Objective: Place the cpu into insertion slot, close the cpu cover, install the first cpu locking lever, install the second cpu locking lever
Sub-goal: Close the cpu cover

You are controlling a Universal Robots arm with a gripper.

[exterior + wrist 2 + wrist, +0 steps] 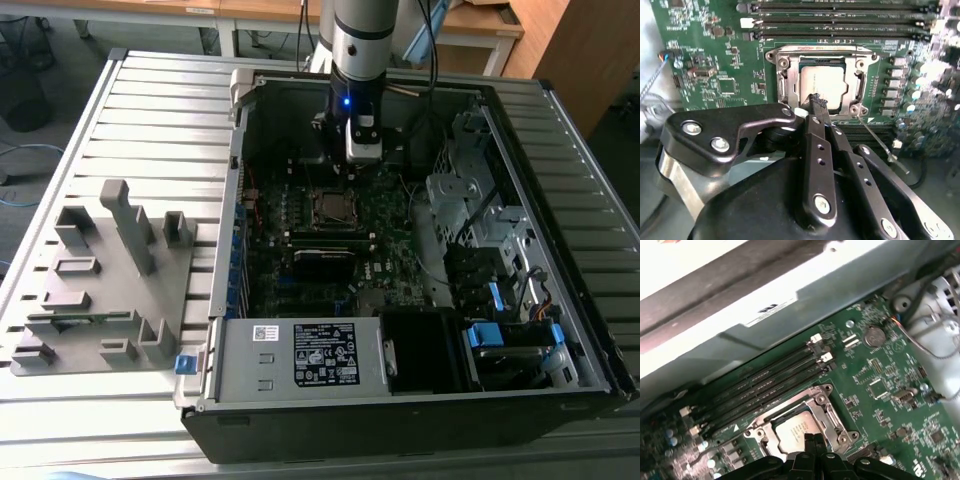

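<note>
Exterior view overlooks the whole computer case (400,425); both close wrist views share the insertion slot (781,76) (757,432).

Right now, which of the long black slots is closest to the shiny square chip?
The long slot running right beside the cpu cover, which frames the cpu. The other slots lie beyond it, farther away.

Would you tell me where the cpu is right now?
In the second wrist view the cpu sits in the insertion slot on the green board, just beyond the gripper, beside the long black slots.
</note>
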